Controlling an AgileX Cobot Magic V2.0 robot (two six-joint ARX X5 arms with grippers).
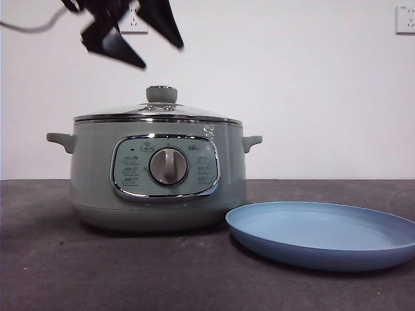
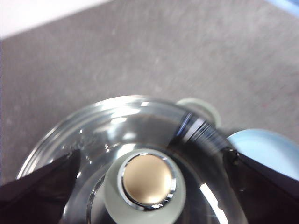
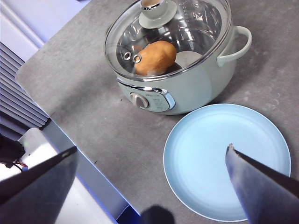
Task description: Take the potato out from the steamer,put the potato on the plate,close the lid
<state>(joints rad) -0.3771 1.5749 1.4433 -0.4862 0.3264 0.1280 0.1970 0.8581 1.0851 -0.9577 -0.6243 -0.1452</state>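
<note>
Left end effector [image 1: 133, 42], jaws wide and empty, hangs above the lid [image 1: 159, 111]; it should centre squarely on the knob [image 2: 145, 186] before closing, then lift straight.

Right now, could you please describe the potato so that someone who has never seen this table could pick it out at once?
Find the large sage-green steamer on the grey table, beside the light-blue plate. Look down through its glass lid, which sits closed on the pot. The potato lies inside, an orange-brown oval, the only warm-coloured matte thing among pale green, chrome and blue.
</note>
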